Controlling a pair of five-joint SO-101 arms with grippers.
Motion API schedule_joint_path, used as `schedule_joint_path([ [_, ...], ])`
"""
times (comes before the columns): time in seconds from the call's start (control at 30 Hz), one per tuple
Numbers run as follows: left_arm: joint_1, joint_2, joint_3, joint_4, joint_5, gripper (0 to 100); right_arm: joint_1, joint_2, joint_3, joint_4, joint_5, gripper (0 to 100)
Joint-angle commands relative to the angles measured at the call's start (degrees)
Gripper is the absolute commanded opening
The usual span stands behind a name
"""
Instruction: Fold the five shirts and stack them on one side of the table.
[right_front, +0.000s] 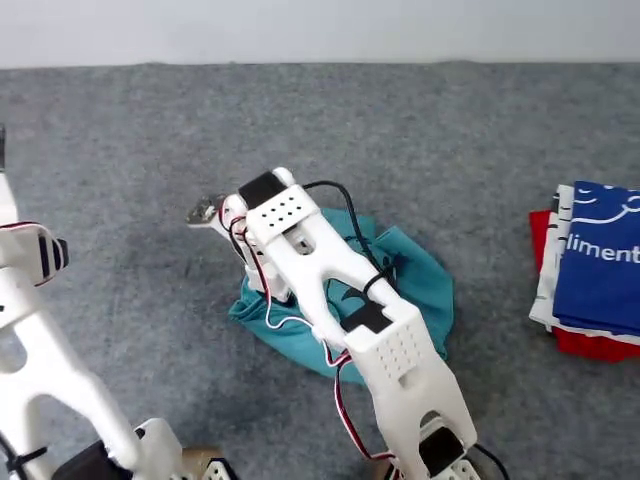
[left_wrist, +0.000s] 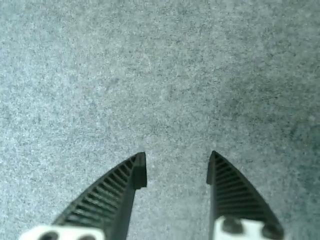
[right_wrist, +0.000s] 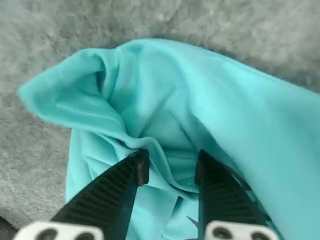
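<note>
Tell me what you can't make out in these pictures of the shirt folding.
- Stack of folded shirts: high view's right edge cuts it off; count unclear.
- Teal shirt: high view, the right arm covers its middle.
- Right gripper: right wrist view, jaws apart over teal folds; whether cloth is pinched is unclear.

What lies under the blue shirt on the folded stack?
A white shirt peeks out under the blue shirt, with a red shirt at the bottom. Anything else between them is covered by the blue one.
</note>
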Motion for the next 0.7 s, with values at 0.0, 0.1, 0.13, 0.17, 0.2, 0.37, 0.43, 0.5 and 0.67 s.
schedule_joint_path([
  [0.0, -0.2, -2.1, -0.3, -1.0, -0.6, 20, 1.9, -1.5, -0.4, 2.5, -0.5, 15.8],
  [0.1, -0.2, -2.2, -0.3, -1.1, -0.6, 20, 2.2, -5.0, -0.4, 2.5, -0.5, 16.1],
  [0.13, -0.2, -2.2, -0.3, -1.1, -0.6, 20, 2.2, -6.4, -0.3, 2.5, -0.5, 16.1],
  [0.17, -0.2, -2.2, -0.3, -1.1, -0.6, 20, 2.1, -7.9, -0.1, 2.5, -0.4, 16.2],
  [0.2, -0.2, -2.2, -0.3, -1.1, -0.6, 20, 2.0, -9.2, 0.0, 2.5, -0.4, 16.2],
  [0.37, -0.2, -2.2, -0.3, -1.1, -0.6, 20, 2.2, -13.6, 1.9, 2.5, -0.2, 16.2],
  [0.43, -0.1, -2.2, -0.3, -1.1, -0.6, 20, 2.0, -14.6, 4.7, 2.5, -0.2, 16.2],
  [0.5, -0.1, -2.2, -0.3, -1.1, -0.6, 20, 1.9, -15.3, 7.5, 2.5, -0.2, 16.2],
  [0.67, -0.1, -2.2, -0.3, -1.1, -0.6, 20, 2.0, -14.2, 9.1, 2.2, -0.1, 16.2],
])
